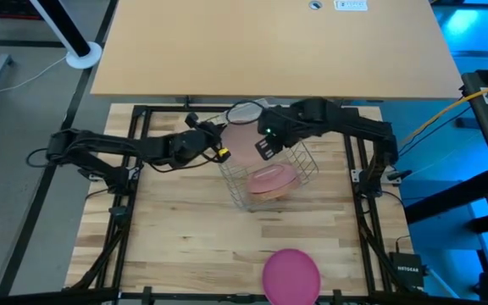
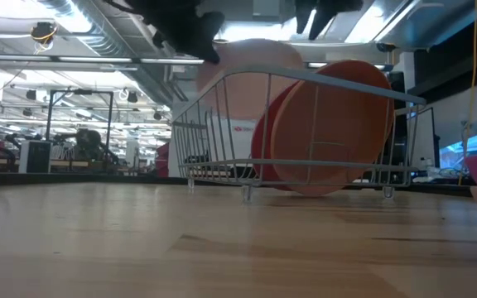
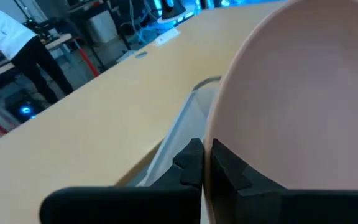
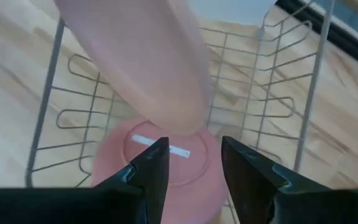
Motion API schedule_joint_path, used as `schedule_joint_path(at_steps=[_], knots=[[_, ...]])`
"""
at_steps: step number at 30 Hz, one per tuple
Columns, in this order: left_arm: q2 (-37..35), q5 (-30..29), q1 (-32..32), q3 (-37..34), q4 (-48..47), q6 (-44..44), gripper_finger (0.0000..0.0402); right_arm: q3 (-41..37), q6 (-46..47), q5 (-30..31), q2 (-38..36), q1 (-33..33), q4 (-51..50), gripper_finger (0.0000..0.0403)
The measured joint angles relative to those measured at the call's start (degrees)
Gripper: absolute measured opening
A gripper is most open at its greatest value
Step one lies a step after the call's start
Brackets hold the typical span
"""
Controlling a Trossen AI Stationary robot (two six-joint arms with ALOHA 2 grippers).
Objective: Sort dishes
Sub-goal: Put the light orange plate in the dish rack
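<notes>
Grip-wise, my left gripper [image 3: 205,165] pinches the rim of the pale peach-pink round plastic plate [image 1: 242,135] above the silver wire basket rack's [image 1: 305,163] far-left side; it seems light, stiff, slick. Right gripper [image 4: 191,165] hovers open, empty

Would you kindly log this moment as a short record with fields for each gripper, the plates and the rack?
left gripper: shut on the rim of a pale pink plate, held over the far end of the rack
right gripper: jaws open, empty, above the rack beside the held plate
wire rack: mid-table, holding pink plates leaning on edge
magenta plate: lying on a pale pink plate at the table's near edge
clear tub: just beyond the rack
</notes>
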Motion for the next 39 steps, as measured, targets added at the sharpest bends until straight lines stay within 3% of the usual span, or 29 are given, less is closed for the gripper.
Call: schedule_joint_path(at_steps=[15,30,39], knots=[[4.3,-1.8,0.1,0.0,0.9,-0.6,0.0,-1.7,-10.9,-14.0,0.0,-8.7,-0.3,0.0149],[7.8,-4.5,0.6,0.0,7.8,6.1,0.0,-4.6,-22.5,-9.9,0.3,-8.8,-0.2,0.0149],[8.5,-4.9,0.7,-0.1,9.1,10.5,0.0,-11.4,-24.0,-14.6,0.4,-8.8,-0.2,0.0149]])
